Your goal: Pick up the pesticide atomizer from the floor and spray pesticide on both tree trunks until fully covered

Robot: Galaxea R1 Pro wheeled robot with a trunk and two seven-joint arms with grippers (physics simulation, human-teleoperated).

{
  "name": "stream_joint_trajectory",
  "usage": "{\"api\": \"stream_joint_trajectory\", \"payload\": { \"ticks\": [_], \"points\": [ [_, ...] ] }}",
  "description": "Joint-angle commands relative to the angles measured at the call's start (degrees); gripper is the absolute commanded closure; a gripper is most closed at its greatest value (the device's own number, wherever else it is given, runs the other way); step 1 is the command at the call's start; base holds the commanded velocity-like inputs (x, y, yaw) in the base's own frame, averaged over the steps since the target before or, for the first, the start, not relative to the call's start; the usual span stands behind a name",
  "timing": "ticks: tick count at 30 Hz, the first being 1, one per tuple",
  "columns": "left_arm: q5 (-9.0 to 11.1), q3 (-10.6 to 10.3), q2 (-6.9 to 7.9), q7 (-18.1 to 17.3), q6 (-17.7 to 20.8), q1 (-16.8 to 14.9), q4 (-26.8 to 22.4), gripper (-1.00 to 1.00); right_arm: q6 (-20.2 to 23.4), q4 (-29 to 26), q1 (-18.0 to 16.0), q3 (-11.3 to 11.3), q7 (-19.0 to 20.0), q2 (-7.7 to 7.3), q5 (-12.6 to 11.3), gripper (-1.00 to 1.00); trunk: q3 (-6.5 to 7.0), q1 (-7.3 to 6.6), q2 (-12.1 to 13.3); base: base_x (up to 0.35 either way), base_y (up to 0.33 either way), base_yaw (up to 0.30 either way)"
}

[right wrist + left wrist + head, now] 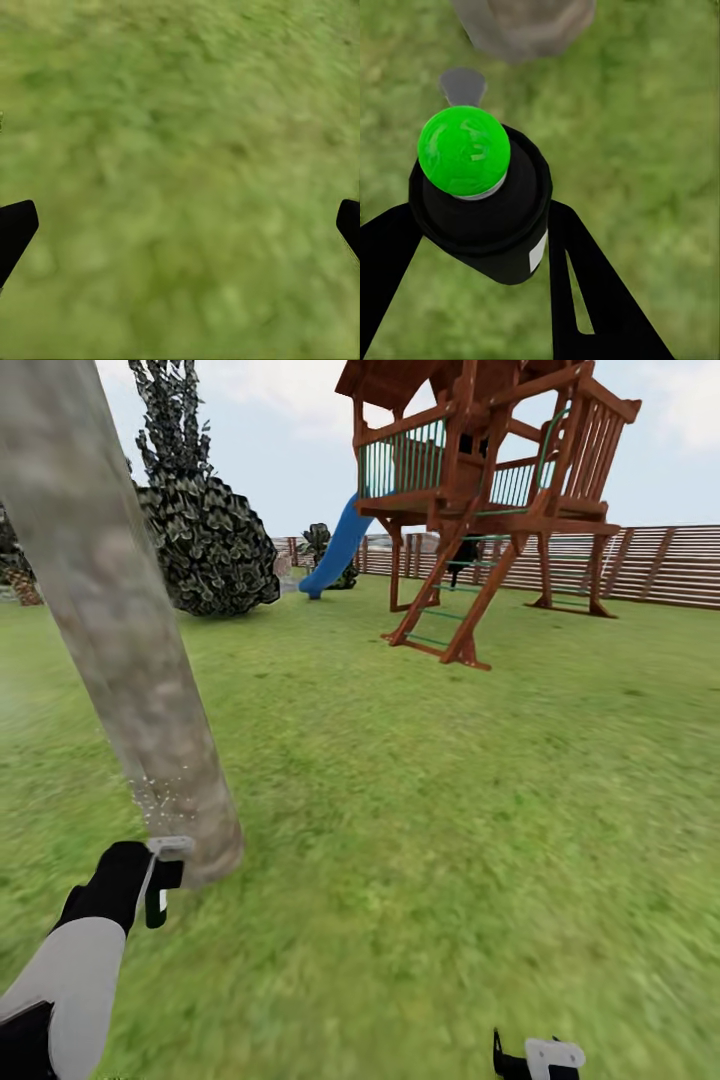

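Atomizer (484,202) clamped in left gripper (480,247), aimed at trunk (120,650) base, frame left. Right gripper (180,225) spread, empty. Risk: upper trunk left uncovered if aim kept low.

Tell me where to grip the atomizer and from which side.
Grip the atomizer around its dark round body, below the green top, fingers on opposite sides, leaving the nozzle free toward the trunk. The left end effector grips it that way; the round body suits a side pinch.

tree trunk (120,640): top cut off by frame edge | right pincer (540,1060): mostly cut off, maybe open | grass (180,150): blurred
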Motion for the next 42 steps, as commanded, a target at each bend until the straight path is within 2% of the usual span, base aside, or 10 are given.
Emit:
{"api": "stream_joint_trajectory", "payload": {
  "ticks": [1, 6, 16, 22, 30, 42],
  "points": [
    [-0.7, 0.2, -0.04, -0.5, 0.1, -0.1, -0.1, 1.0, -0.1, 0.1, 0.0, -0.2, -0.4, 0.0, 0.6, -1.0, -0.05, 0.01, 0.0, 0.186, -0.239, 0.277],
    [-0.6, 0.2, -0.1, -0.5, 0.1, -0.1, -0.2, 1.0, -0.1, 0.1, 0.0, -0.2, -0.4, 0.0, 0.6, -1.0, -0.05, 0.01, 0.0, 0.212, -0.222, 0.207],
    [-0.6, 0.0, 0.03, -0.6, 0.1, -0.2, -0.5, 1.0, -0.1, 0.1, 0.0, -0.2, -0.3, 0.0, 0.6, -1.0, -0.05, 0.01, 0.0, 0.139, -0.237, 0.005],
    [-0.6, 0.0, 0.23, -0.6, 0.1, -0.4, -0.5, 1.0, 0.0, 0.1, 0.0, -0.3, -0.3, 0.08, 0.6, -1.0, -0.05, 0.01, 0.0, 0.001, -0.272, 0.245],
    [-0.6, 0.1, -0.25, -0.6, 0.1, -1.2, -0.4, 1.0, 0.0, 0.1, 0.0, -0.2, -0.3, 0.04, 0.6, -1.0, -0.05, 0.01, 0.0, 0.12, -0.25, 0.278],
    [-0.6, 0.0, -0.32, -0.6, 0.4, -1.3, -0.5, 1.0, 0.0, 0.1, 0.0, -0.2, -0.3, 0.07, 0.6, -1.0, -0.05, 0.01, 0.0, 0.207, -0.214, 0.083]
  ]
}}
